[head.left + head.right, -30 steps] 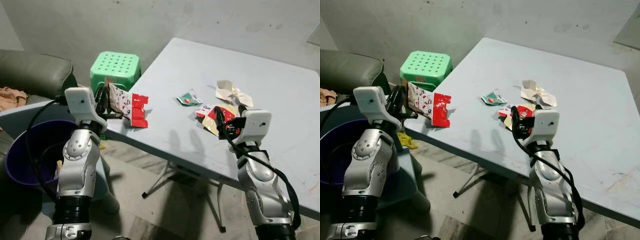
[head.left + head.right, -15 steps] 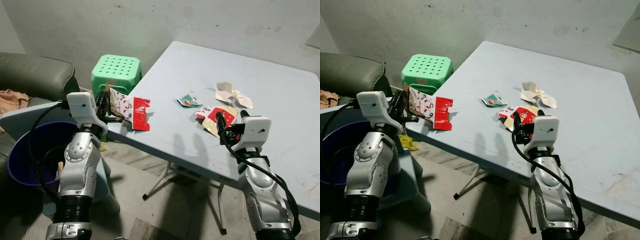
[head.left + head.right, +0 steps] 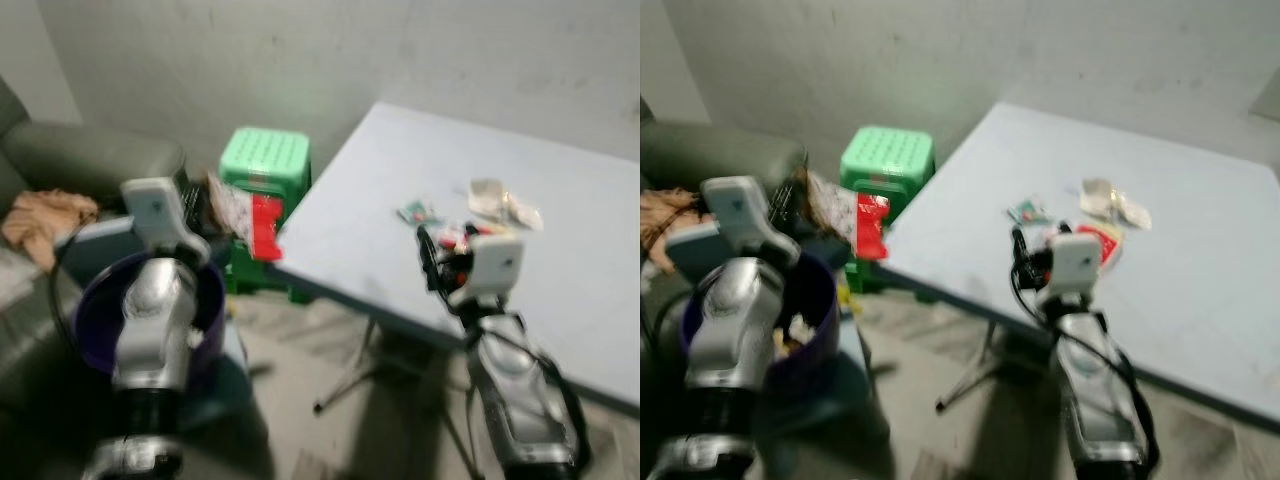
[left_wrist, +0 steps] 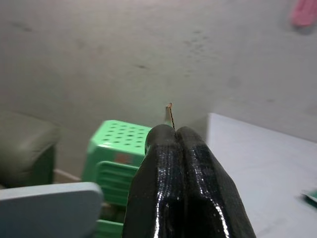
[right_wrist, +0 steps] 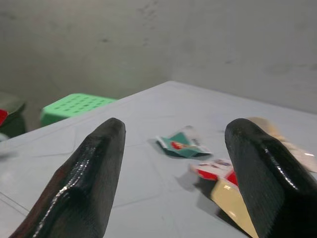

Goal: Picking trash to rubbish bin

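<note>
No readable text anywhere, head views blurred, red-and-white wrapper carries print too smeared to read, green-and-red scrap on the table shows a small mark — illegible, no numbers or signs

Purple bin open-topped beside left arm, green stool and table edge crowd its far side — bare floor between.

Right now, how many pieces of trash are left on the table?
3, though blur may hide more: a green wrapper, a red-and-yellow wrapper beside it, and crumpled beige paper farther back.
</note>
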